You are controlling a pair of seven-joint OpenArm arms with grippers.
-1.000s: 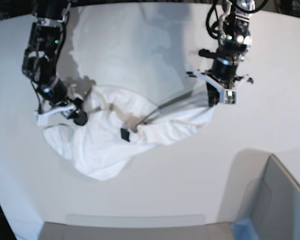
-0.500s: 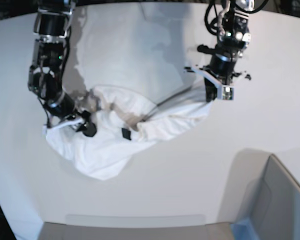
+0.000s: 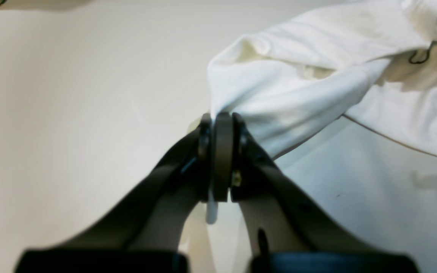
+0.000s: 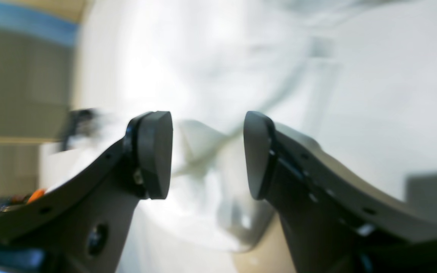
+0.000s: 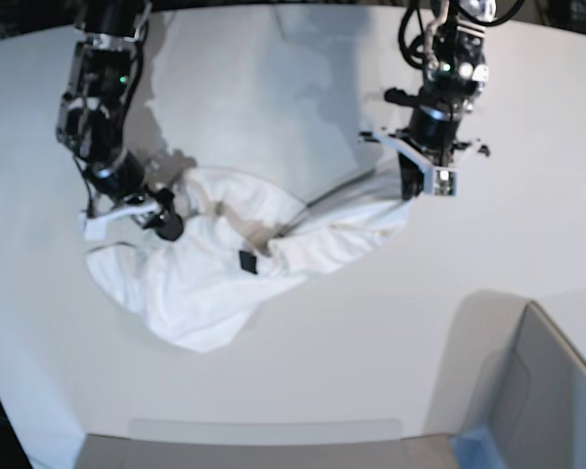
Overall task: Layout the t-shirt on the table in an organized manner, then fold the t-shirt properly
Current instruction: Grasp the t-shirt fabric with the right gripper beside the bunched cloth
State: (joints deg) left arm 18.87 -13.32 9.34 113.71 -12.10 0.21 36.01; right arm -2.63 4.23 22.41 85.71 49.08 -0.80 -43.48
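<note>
The t-shirt (image 5: 225, 259) lies crumpled on the surface (image 5: 332, 362), left of centre in the base view, its black tag (image 5: 245, 261) showing near the middle. The left end effector (image 3: 218, 125) is clamped on a bunched edge of the shirt at its 3 o'clock side, holding that edge high above the table. The right end effector (image 4: 207, 151) stands wide apart, holding nothing, just above the shirt's 9 o'clock edge. A grey box (image 5: 547, 401) sits at 5 o'clock.
</note>
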